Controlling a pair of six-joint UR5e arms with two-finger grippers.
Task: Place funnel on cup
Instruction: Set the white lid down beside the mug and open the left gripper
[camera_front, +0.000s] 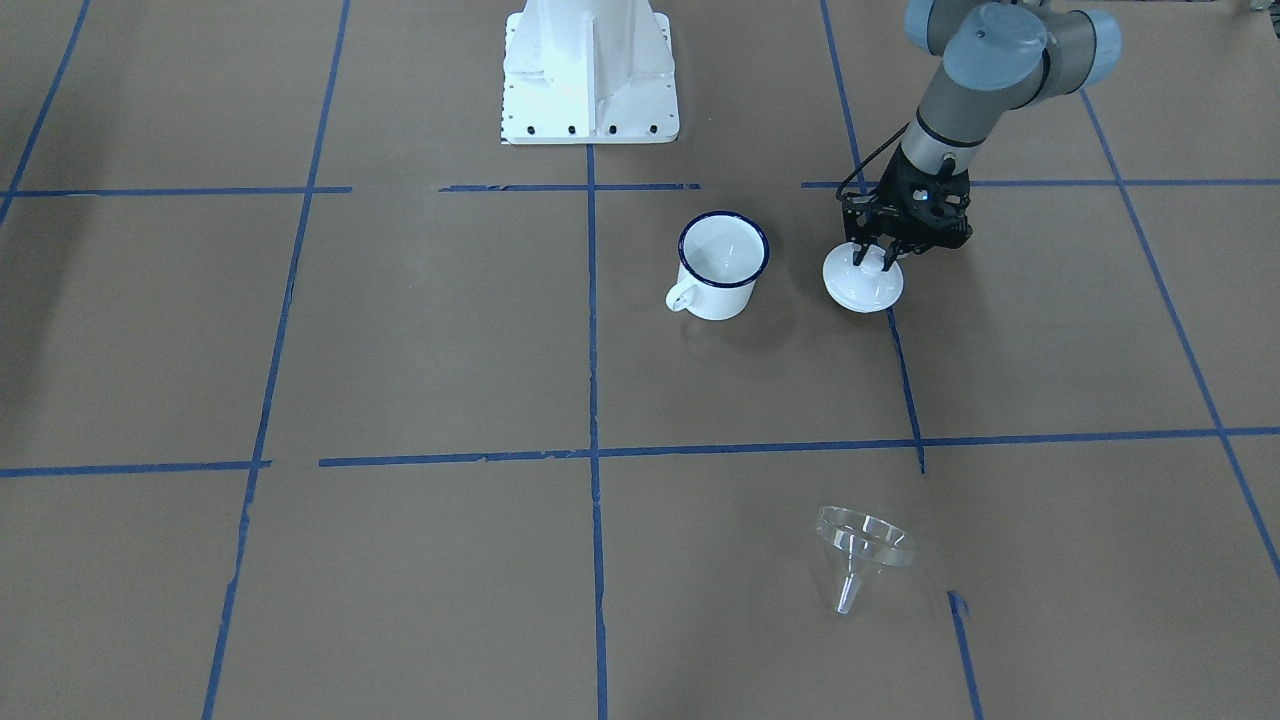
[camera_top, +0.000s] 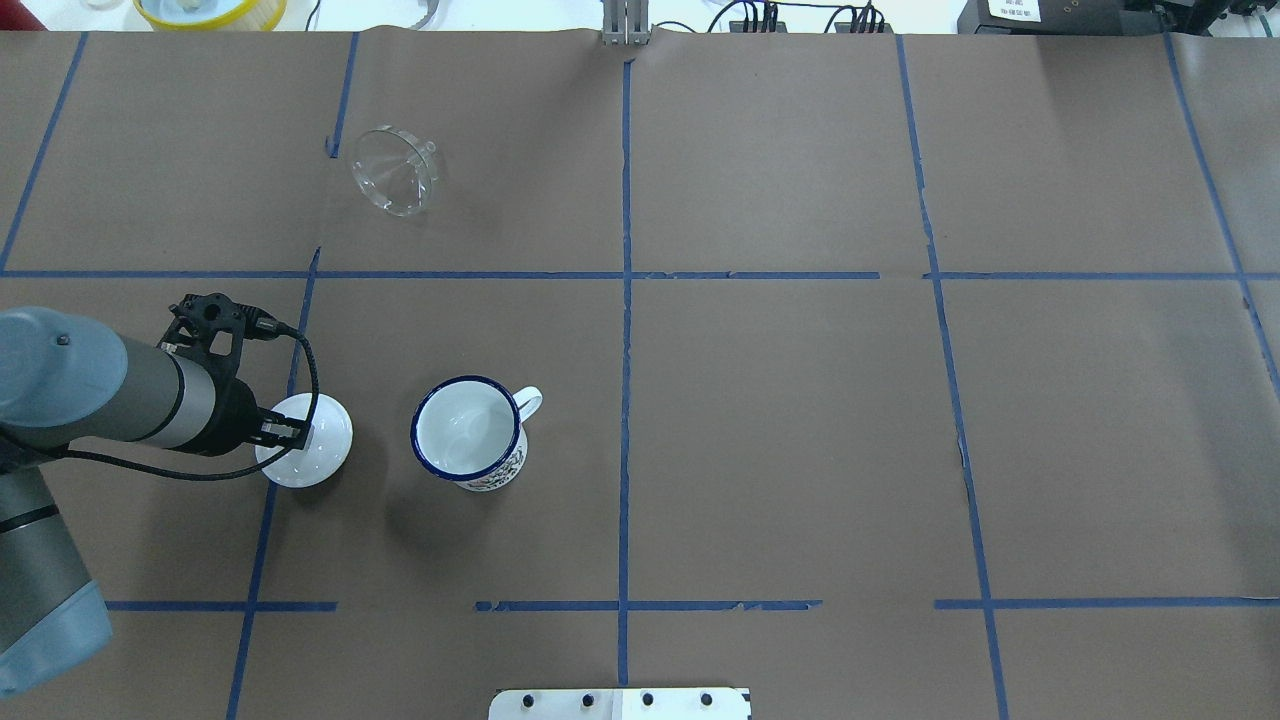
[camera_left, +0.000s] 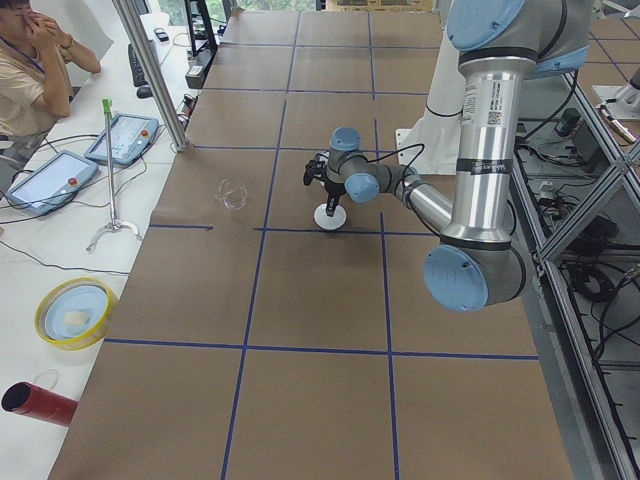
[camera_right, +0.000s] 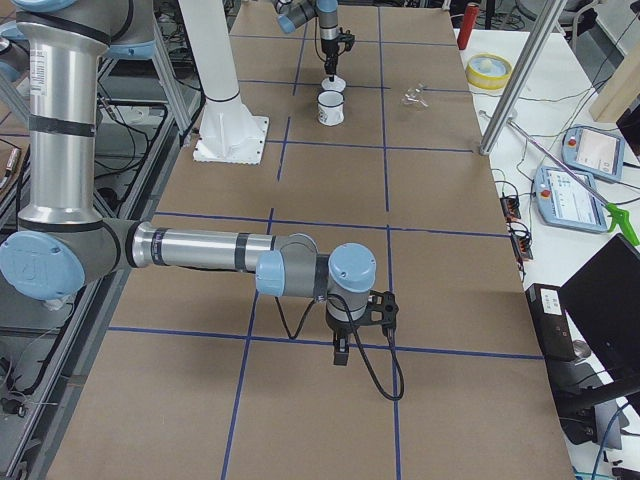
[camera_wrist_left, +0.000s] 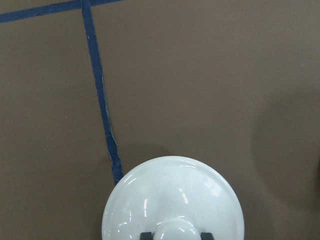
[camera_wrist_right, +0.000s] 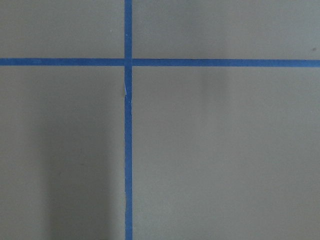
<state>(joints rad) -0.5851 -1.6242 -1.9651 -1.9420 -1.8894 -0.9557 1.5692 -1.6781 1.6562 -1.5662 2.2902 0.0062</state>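
Funnel (camera_front: 865, 545) was found lying on its side on the table (camera_front: 450, 330), spout pointing away from the robot. It was on the far side of the robot's left half, well apart from the cup (camera_front: 722, 255), so pickup clearly hadn't been started.

The step in hand looked more like lid business. The left claw (camera_front: 873, 260) was seen closed on the knob of a round white lid (camera_front: 862, 288), fingertips pressed on either side of it in the wrist view. The lid sat just beside the cup on the robot's left. Whether it was resting on the table or held barely off it couldn't be told. The cup was upright, mouth open, handle turned toward the robot's right.

Next move, as a guess: the knob would need to be let go, the claw lifted and carried out to the funnel. The clear, slippery rim would have to be pinched carefully, then the spout tipped downward and lowered into the cup's mouth.

The right claw (camera_right: 341, 350) was caught only in a side view, hanging low over blue tape lines (camera_front: 592, 350) well away from the action. Open or closed couldn't be told.

The lid was judged the main thing likely to get clipped, being so near the cup. An operator (camera_left: 30, 60) was seated off the table's end.
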